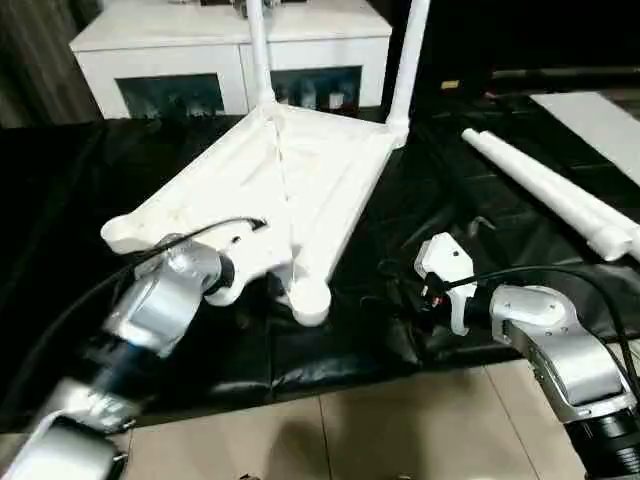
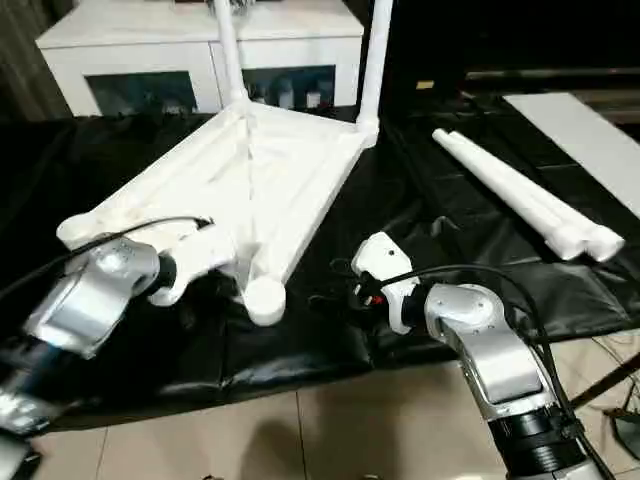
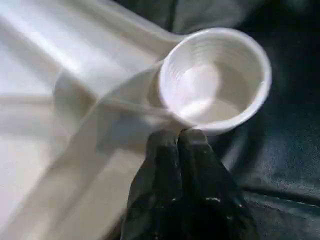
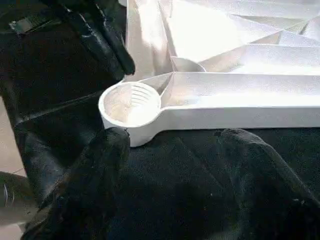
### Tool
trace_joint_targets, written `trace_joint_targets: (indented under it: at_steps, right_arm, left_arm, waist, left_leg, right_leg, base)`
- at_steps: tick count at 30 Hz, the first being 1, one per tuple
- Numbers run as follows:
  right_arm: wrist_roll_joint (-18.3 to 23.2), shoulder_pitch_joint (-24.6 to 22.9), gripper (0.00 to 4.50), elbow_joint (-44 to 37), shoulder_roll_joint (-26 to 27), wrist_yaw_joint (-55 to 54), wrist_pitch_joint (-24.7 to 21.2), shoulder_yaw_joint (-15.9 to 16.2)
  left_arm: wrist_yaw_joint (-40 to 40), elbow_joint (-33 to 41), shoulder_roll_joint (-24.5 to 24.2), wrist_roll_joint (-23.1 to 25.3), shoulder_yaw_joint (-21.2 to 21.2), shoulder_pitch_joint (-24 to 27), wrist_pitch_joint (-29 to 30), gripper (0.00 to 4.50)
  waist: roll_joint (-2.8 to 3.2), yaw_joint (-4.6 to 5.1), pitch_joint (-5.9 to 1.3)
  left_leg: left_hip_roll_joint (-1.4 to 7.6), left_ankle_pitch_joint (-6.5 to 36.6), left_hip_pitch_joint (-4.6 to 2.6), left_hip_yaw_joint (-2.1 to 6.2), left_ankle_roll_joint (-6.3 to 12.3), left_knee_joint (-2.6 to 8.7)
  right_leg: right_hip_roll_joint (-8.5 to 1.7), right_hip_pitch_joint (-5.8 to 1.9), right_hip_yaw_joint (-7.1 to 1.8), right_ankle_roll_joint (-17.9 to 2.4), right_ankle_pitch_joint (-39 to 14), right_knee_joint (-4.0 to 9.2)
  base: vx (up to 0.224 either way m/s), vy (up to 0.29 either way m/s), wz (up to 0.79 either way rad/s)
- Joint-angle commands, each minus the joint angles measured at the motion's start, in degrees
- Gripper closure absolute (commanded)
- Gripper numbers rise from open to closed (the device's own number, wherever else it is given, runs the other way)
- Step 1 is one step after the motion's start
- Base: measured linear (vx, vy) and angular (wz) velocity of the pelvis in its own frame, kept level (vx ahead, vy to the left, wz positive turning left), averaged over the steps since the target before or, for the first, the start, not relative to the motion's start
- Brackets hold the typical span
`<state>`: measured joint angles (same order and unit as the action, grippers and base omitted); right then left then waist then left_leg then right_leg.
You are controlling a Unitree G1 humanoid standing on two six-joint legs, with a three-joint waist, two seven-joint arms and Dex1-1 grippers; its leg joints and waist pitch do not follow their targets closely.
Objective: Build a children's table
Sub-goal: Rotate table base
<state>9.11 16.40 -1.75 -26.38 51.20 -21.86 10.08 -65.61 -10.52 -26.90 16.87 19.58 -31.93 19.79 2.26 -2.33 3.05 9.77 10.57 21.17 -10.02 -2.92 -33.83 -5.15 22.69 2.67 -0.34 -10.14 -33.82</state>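
Note:
The children's table tabletop [image 1: 300, 170] lies underside up on the black cloth, its ribs showing. Two white legs [image 1: 258, 50] [image 1: 410, 60] stand upright in its far corner sockets. Two more legs [image 1: 550, 190] lie loose on the cloth to the right. My left gripper [image 3: 177, 140] is shut, its tips right at the rim of the near corner socket [image 3: 215, 80], with nothing visible between the fingers. My right gripper [image 4: 175, 137] is open just right of that same socket [image 4: 131, 102], low over the cloth and holding nothing.
A white cabinet [image 1: 230, 50] stands behind the table. A flat white board [image 1: 600, 115] lies at the back right. The black cloth [image 1: 100, 180] ends near me at the table edge, with tiled floor [image 1: 380, 420] below.

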Motion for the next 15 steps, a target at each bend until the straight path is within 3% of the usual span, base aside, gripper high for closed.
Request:
trace_joint_targets:
  at_steps: [1,3,4,5,7,11,15]
  right_arm:
    - [0.1,0.7,1.27,-0.3,-0.6,0.5,0.4,0.3]
    - [0.1,0.7,1.27,-0.2,-0.8,0.6,0.6,0.3]
    - [0.1,0.6,1.27,-0.2,-0.8,0.6,0.6,0.3]
    - [0.1,0.7,1.27,-0.2,-0.9,0.7,0.7,0.3]
    - [0.1,0.7,1.27,-0.3,-0.9,0.7,0.6,0.3]
    - [0.3,0.6,1.27,-0.5,-1.1,0.8,0.7,0.3]
    - [0.4,0.7,1.27,-0.3,-1.1,1.0,0.8,0.3]
  left_arm:
    - [-2.0,0.0,-0.1,-2.5,0.2,-0.7,-2.1,3.97]
    - [-2.5,-0.6,-0.9,-2.3,0.7,-2.3,-3.3,3.89]
    - [-2.8,-0.8,-1.2,-2.2,1.0,-2.8,-3.3,3.85]
    - [-3.8,-1.3,-2.4,-2.1,1.8,-3.7,-5.0,3.75]
    - [-5.5,-3.0,-3.5,-2.2,2.4,-5.0,-8.0,3.52]
    - [-7.8,-8.1,-5.5,-0.8,3.5,-8.4,-13.8,3.27]
    - [-7.7,-14.9,-7.5,1.9,6.3,-12.5,-21.5,2.92]
  waist:
    - [-0.63,-0.38,-4.05]
    - [-0.63,-0.71,-4.15]
    - [-0.5,-1.06,-4.36]
    - [-0.3,-1.21,-4.52]
    - [-0.45,-1.27,-4.59]
    - [-0.31,-1.31,-4.29]
    - [-0.21,-1.23,-3.93]
  left_leg:
    - [2.9,11.9,-0.8,0.73,4.0,4.11]
    - [2.83,8.3,-0.5,0.5,5.44,3.68]
    - [2.78,6.1,-0.25,0.56,6.26,3.55]
    - [2.85,5.2,-0.45,0.5,6.5,3.37]
    - [2.78,2.4,0.05,0.62,7.46,3.13]
    - [2.78,6.0,-0.15,0.52,6.22,3.35]
    - [2.87,11.2,-0.34,0.61,3.14,3.74]
  right_leg:
    - [-2.94,-1.94,-2.27,-13.3,-7.5,3.44]
    - [-2.87,-2.06,-2.3,-14.9,-2.8,2.76]
    - [-2.84,-2.36,-2.11,-15.1,-0.9,2.38]
    - [-2.82,-2.21,-2.09,-15.4,0.5,2.18]
    - [-2.73,-2.46,-1.88,-15.8,4.2,1.62]
    - [-2.74,-2.36,-1.83,-15.3,-1.2,2.13]
    - [-2.89,-2.22,-2.0,-13.8,-7.7,2.65]
  base:
    - [0.0,0.0,0.0]
    - [0.051,-0.019,0.09]
    - [0.051,-0.018,0.05]
    - [0.0,0.0,0.0]
    - [0.0,0.0,0.0]
    - [0.0,0.0,0.0]
    - [0.0,0.0,0.0]
